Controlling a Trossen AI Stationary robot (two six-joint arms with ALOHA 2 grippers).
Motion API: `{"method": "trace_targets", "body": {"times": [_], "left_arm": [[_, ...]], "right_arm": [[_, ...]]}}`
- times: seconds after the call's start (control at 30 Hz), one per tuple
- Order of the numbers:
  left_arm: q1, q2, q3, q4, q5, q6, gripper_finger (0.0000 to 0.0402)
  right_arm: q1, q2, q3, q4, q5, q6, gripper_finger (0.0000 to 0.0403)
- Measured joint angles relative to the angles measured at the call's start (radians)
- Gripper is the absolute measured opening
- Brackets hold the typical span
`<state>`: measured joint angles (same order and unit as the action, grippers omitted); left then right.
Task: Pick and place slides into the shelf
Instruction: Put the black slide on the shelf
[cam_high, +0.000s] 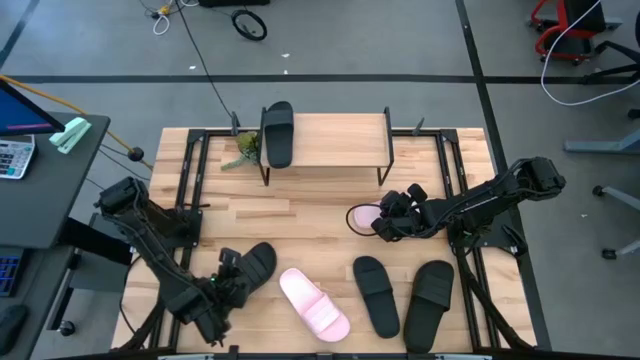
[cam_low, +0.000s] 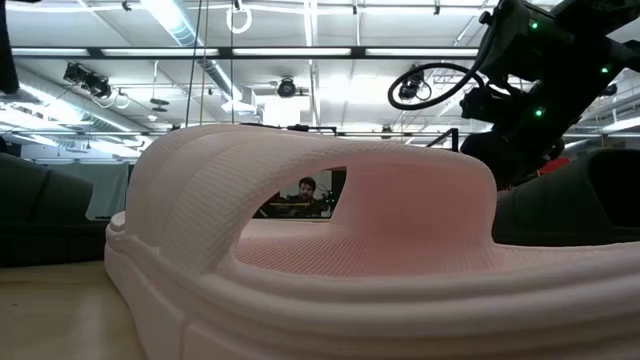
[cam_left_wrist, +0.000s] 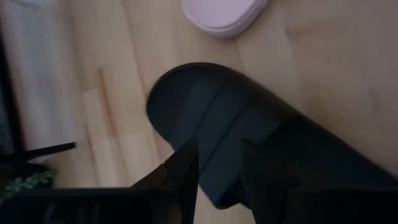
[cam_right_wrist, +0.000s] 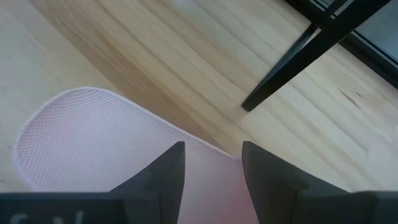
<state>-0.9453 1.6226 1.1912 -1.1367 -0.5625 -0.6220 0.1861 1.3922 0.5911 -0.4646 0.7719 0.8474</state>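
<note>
A black slide (cam_high: 277, 133) lies on top of the shelf (cam_high: 330, 140) at the table's far side. My left gripper (cam_high: 228, 278), near the front left, is part open above another black slide (cam_high: 252, 268). My right gripper (cam_high: 392, 217), at mid right, is shut on a pale pink slide (cam_high: 362, 217). A second pink slide (cam_high: 313, 303) lies flat on its sole near the front edge and fills the low view (cam_low: 320, 250). Two black slides (cam_high: 376, 295) (cam_high: 430, 297) lie on the table beside it. My left gripper has the black slide below its two fingers (cam_left_wrist: 183, 177), coming slanting down from the near left. The slide (cam_left_wrist: 205, 99) reaches away from the fingers over the table. My right gripper has one end of the pink slide (cam_right_wrist: 211, 180) between its two fingers (cam_right_wrist: 165, 177), slanting down from the table's right. The slide's rounded free end (cam_right_wrist: 74, 137) points away from the fingers toward the table's left. A shadow lies on the wood along its edge.
A small green plant (cam_high: 243, 150) sits by the shelf's left legs. A black shelf leg (cam_right_wrist: 298, 62) crosses the right wrist view. Black frame rails run along both table sides. A desk with a calculator (cam_high: 12, 158) stands to the left. A person shows far behind in the low view.
</note>
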Motion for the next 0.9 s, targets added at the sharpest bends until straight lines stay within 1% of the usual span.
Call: {"method": "trace_targets", "body": {"times": [0.13, 0.4, 0.53, 0.6, 0.7, 0.77, 0.83, 0.9], "left_arm": [[-0.002, 0.011, -0.004, 0.027, 0.073, -0.002, 0.0129], [-0.008, 0.118, -0.006, 0.011, 0.080, 0.006, 0.0181], [-0.007, 0.185, -0.006, -0.026, 0.052, 0.032, 0.0195], [-0.006, 0.217, -0.005, -0.041, -0.012, 0.029, 0.0195], [0.001, 0.252, -0.006, -0.045, -0.095, 0.017, 0.0184], [0.012, 0.270, -0.006, -0.047, -0.103, 0.003, 0.0167], [0.022, 0.283, -0.006, -0.048, -0.109, -0.017, 0.0137], [0.033, 0.289, -0.002, -0.050, -0.115, -0.029, 0.0090]], "right_arm": [[0.000, 0.000, 0.000, 0.002, -0.018, 0.000, 0.0165], [0.000, 0.000, 0.000, 0.003, -0.024, 0.001, 0.0165], [0.000, 0.000, 0.000, 0.003, -0.025, 0.000, 0.0165], [0.000, 0.000, 0.000, 0.004, -0.025, 0.000, 0.0165], [0.000, 0.000, 0.000, 0.003, -0.025, -0.002, 0.0165], [0.000, 0.000, 0.000, 0.003, -0.023, -0.003, 0.0165], [0.000, 0.000, 0.000, 0.003, -0.022, -0.008, 0.0165], [0.000, 0.000, 0.000, 0.003, -0.022, -0.011, 0.0165]]}}
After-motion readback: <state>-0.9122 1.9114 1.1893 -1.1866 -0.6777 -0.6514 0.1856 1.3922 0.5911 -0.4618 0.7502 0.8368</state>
